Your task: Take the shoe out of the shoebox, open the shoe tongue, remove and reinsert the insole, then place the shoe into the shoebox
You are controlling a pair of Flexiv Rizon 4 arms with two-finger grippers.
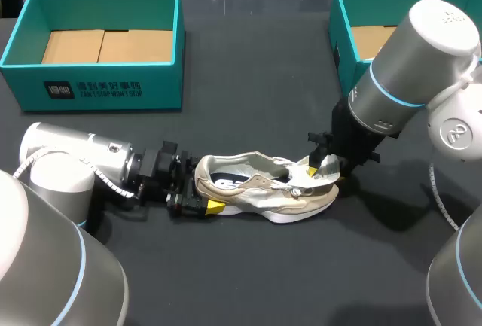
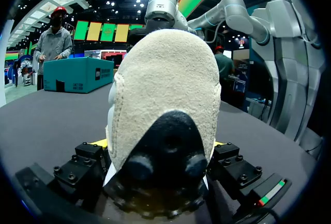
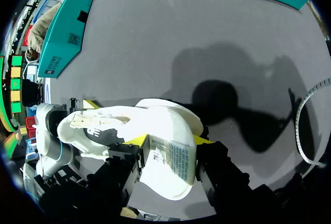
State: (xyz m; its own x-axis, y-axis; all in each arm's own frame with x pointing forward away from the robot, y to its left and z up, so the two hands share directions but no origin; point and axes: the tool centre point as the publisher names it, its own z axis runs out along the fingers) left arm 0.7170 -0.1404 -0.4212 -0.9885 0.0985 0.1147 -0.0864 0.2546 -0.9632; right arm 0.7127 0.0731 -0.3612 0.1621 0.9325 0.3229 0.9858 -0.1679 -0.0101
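Note:
A beige sneaker [image 1: 256, 190] with a white sole lies on the dark table, heel toward my left arm. Its dark insole [image 1: 226, 181] shows inside. My left gripper [image 1: 205, 187] sits at the heel with its fingers wide apart, open, one on each side. In the left wrist view the heel [image 2: 165, 79] fills the gap of the left gripper [image 2: 160, 146]. My right gripper [image 1: 322, 168] hangs over the front of the shoe. In the right wrist view the raised tongue [image 3: 173, 154], label up, lies between the parted fingers of the right gripper [image 3: 169, 141], which is open.
A teal shoebox [image 1: 98, 89] with a cardboard floor stands at the back left. A second teal box [image 1: 343, 40] stands at the back right, behind my right arm. Bare table lies between the boxes and in front of the shoe.

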